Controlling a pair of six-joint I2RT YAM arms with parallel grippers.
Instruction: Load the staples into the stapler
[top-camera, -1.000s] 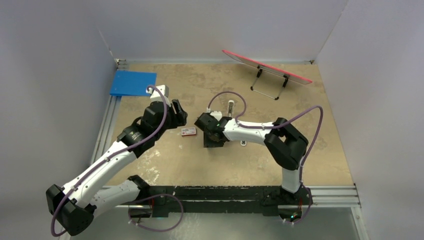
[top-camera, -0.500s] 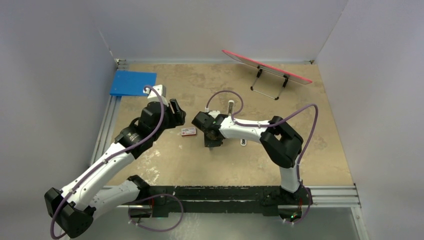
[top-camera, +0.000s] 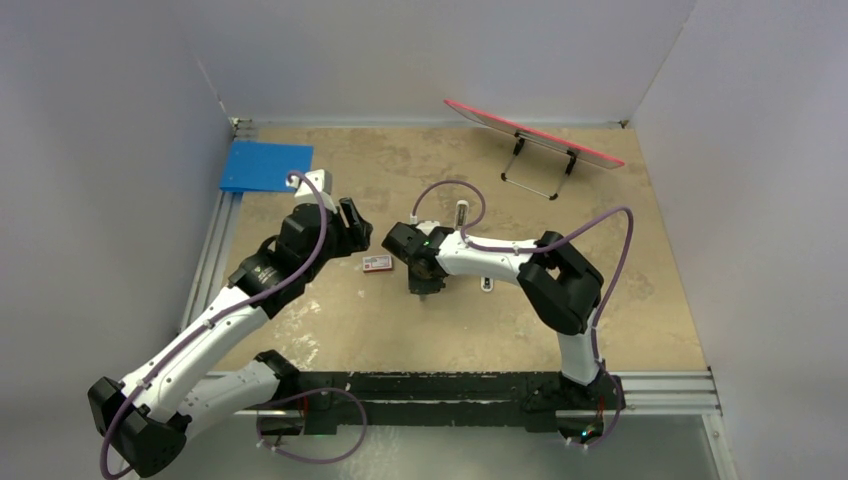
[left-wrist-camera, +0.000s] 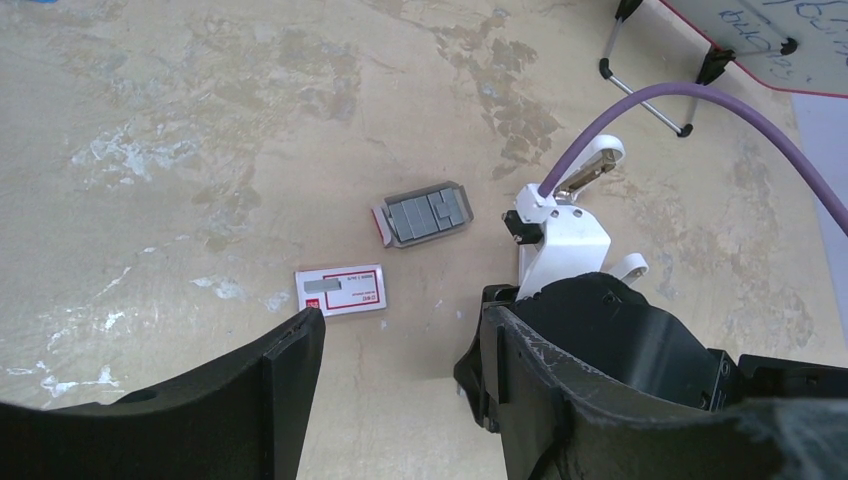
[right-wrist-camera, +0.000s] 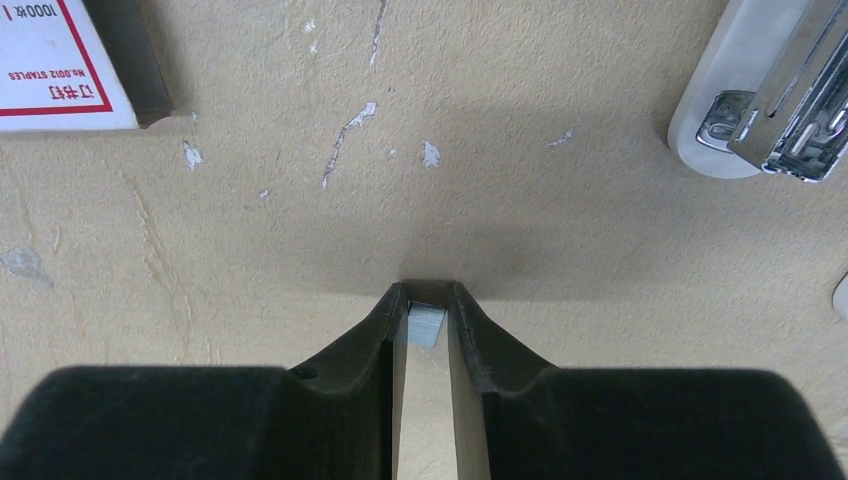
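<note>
Beige, mottled tabletop fills the top external view. The right gripper (top-camera: 425, 283) points down at the table near the centre, with the red-and-white box (top-camera: 377, 263) just beside it at 10 o'clock and the stapler (top-camera: 461, 213) near at 1 o'clock. What its claw holds is hidden from here. The left gripper (top-camera: 352, 222) hangs at 11 o'clock of the box, apart from everything.

In the left wrist view, the left claw is spread wide and empty above the box. An open tray (left-wrist-camera: 385, 225) at 1 o'clock of the box holds the dark-grey staples (left-wrist-camera: 425, 212). The stapler is at 2 o'clock of the tray, partly behind the right arm.

In the right wrist view, the right claw's fingers are pressed almost together, pinching a small pale-grey staple strip (right-wrist-camera: 427, 326) at their tips, low over the bare table. The stapler lies at 2 o'clock with its metal channel exposed, so it seems to be open already.

By my judgement a strip is picked, and the carry to the stapler, the seating in the channel and the closing are all left to do.
</note>
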